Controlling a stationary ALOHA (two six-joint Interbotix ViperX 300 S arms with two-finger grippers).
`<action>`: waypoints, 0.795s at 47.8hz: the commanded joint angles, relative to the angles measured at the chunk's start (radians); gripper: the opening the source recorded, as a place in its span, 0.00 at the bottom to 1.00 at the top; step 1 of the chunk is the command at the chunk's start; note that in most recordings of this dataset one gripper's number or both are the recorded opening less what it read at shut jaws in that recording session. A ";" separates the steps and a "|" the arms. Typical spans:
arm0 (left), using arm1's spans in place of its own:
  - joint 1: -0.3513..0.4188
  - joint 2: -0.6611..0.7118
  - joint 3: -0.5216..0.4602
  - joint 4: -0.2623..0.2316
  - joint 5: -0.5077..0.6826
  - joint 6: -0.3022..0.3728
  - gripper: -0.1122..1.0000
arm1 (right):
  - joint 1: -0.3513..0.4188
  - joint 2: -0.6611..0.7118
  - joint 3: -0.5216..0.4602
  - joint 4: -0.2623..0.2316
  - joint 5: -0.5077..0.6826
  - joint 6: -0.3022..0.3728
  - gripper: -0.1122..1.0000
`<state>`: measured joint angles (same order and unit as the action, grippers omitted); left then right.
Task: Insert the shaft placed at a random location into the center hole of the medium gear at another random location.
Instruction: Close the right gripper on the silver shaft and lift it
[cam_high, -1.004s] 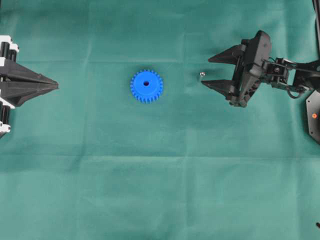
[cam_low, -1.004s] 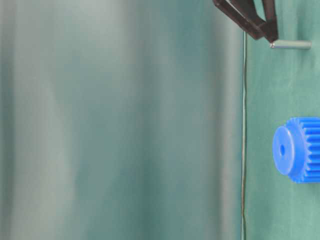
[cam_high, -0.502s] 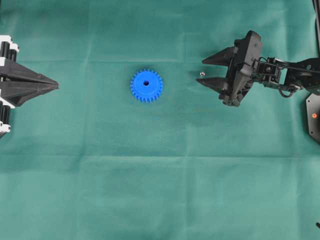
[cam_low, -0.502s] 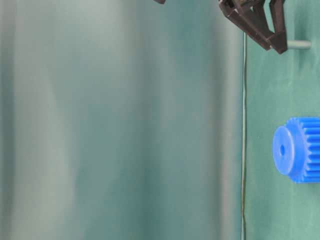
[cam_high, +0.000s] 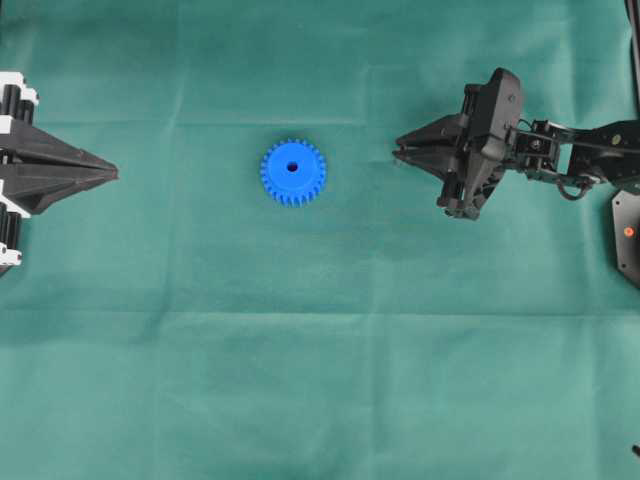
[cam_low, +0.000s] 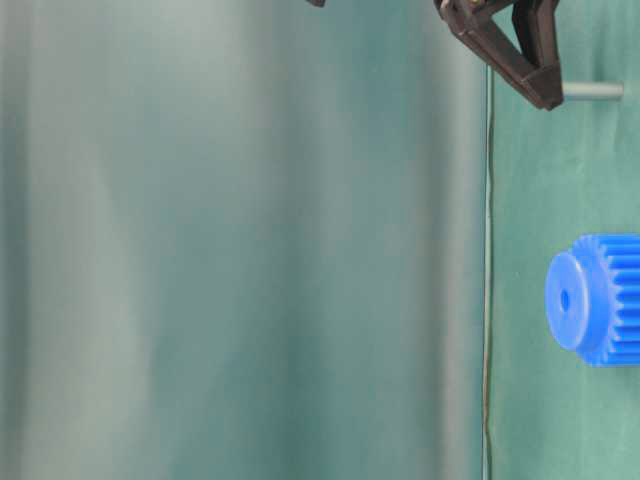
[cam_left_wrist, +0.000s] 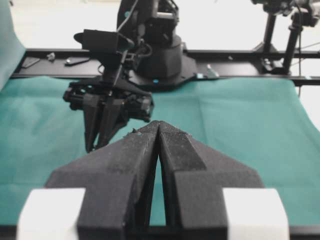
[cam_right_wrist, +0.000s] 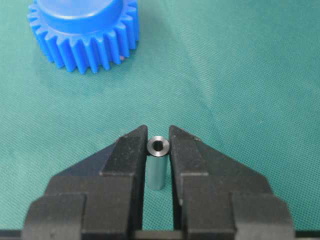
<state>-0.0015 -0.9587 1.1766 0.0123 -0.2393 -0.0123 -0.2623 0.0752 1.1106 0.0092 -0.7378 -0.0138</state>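
Shaft stands upright between the right gripper's fingertips, with the gear well off to the left of it on the cloth.

The right gripper (cam_right_wrist: 158, 150) has its jaws pressed against both sides of the shaft (cam_right_wrist: 157, 169), pinching it; the shaft's long axis points up from the cloth (cam_high: 300, 380), its hollow end on top. The gear (cam_high: 293, 171) lies flat, its hole (cam_high: 293, 167) facing up, between the two arms and nearer the right one. The left gripper (cam_left_wrist: 159, 131) is pressed together, empty, at the far left edge. Count: one shaft, one gear, two grippers.
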 joint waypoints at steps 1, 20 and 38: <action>0.000 0.009 -0.012 0.002 -0.005 -0.002 0.10 | 0.003 -0.031 -0.018 -0.002 0.020 0.006 0.22; 0.000 0.009 -0.012 0.002 -0.005 -0.002 0.10 | 0.003 -0.268 -0.044 -0.003 0.252 -0.003 0.22; 0.000 0.009 -0.012 0.002 -0.005 -0.002 0.10 | 0.003 -0.295 -0.048 -0.003 0.281 -0.005 0.22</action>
<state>-0.0015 -0.9587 1.1766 0.0123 -0.2393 -0.0123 -0.2608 -0.2086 1.0861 0.0077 -0.4541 -0.0138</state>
